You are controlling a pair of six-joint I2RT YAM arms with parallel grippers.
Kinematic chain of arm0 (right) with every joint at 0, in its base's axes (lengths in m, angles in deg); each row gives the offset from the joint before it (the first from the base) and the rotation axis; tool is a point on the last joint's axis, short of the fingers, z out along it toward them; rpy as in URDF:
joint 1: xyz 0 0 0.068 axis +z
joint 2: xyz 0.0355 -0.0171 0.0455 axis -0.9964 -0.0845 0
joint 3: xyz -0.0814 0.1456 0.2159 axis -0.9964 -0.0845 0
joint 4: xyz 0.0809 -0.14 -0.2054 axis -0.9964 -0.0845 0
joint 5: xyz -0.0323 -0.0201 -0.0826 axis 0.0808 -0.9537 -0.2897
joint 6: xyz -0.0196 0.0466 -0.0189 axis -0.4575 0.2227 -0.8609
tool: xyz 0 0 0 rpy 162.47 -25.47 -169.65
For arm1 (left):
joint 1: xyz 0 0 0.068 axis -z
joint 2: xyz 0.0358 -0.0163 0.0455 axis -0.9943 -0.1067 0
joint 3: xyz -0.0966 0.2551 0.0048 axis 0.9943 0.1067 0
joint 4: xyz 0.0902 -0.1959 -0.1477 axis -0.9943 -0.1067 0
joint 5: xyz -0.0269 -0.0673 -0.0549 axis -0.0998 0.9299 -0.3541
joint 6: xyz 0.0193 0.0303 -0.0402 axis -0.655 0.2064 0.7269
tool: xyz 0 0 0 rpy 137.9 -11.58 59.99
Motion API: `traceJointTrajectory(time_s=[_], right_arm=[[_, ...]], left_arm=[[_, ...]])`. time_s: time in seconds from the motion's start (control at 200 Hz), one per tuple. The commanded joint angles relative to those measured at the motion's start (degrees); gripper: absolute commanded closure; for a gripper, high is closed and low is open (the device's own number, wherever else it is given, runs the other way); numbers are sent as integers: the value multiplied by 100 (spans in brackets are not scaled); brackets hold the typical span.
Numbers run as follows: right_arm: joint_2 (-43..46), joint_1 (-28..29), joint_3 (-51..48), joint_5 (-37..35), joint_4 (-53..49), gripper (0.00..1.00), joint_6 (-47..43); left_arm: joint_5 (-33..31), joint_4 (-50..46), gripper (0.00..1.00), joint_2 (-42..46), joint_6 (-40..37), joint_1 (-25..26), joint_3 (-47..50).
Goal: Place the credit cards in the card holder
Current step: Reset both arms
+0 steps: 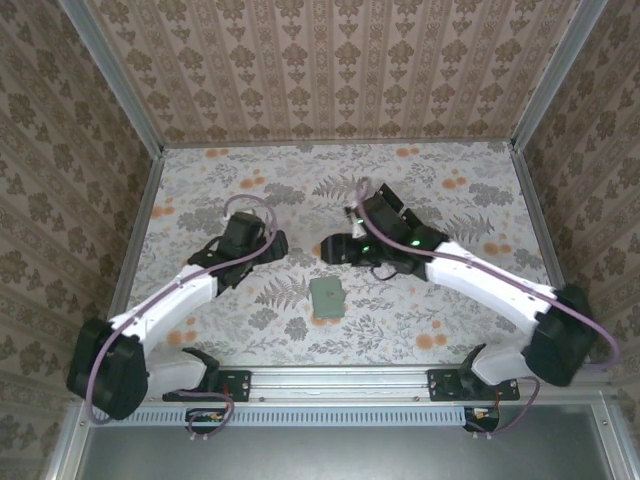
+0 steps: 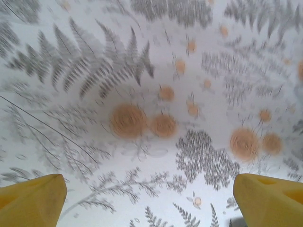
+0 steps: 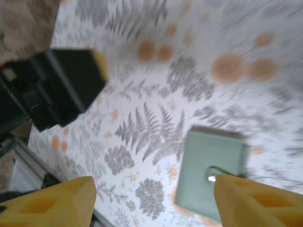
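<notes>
My right hand (image 3: pixel 154 201) hovers with fingers apart over the green card holder (image 3: pixel 213 170), which lies flat on the tabletop (image 3: pixel 151 127). My left hand (image 2: pixel 151 198) is spread wide and empty.

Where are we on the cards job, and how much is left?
Done, it seems: the card holder lies folded shut on the table; what it holds I cannot tell. In hand: nothing; the left gripper and right gripper are both open and empty. Remaining: probably only backing away.
</notes>
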Motion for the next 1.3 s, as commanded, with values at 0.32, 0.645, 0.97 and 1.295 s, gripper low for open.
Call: traceJointTrajectory(time_s=[0.32, 0.645, 0.97, 1.295], right_arm=[[1980, -2392, -1233, -3035, 611, 0, -1491], [1393, -3272, -2265, -3708, 2223, 0, -2639], [785, -3531, -3187, -3268, 4223, 0, -3133], [-409, -3547, -3785, -2843, 6414, 0, -3631]], left_arm=[[-1701, 2487, 0, 1437, -2832, -915, 965], [-1102, 3625, 0, 1183, -3556, -2214, 1893], [-810, 5616, 0, -434, -3667, -2324, 2376], [-187, 7002, 0, -1672, -3872, -2436, 2351]])
